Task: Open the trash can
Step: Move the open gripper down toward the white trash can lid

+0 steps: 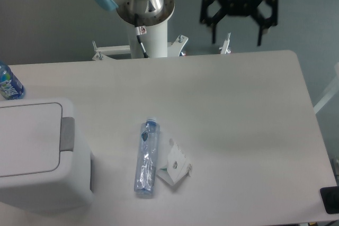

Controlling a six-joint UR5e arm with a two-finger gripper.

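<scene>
Item 1: trash can (37,154). Position: 8 o'clock of the view, at the left edge of the table (238,109), partly cut off by the frame. Large white plastic box with rounded corners; flat lid shut and level; grey push tab (67,133) on the lid's right side, facing 3 o'clock. Handling, by judgement: rigid shell, smooth and likely slippery, probably light if hollow, so a sideways shove could slide it. Point of contact: the grey tab, pressed from above; the lid offers no visible edge to grip.

Item 2: gripper (238,34). Position: 1 o'clock, above the far table edge, well apart from the trash can. Fingers spread wide, nothing between them. A blue light shows on its body.

Item 3: surface. Pale grey tabletop, matte, rounded far-right corner.

Item 4: loose objects. 1 clear plastic bottle (146,157) lying flat near centre; 1 crumpled white paper (174,165) just beside it at 3 o'clock; 1 blue-labelled bottle (9,83) at 9 o'clock, beyond the can.

Item 5: room. Dull grey-blue floor behind; robot base (145,19) at 11 o'clock.
</scene>
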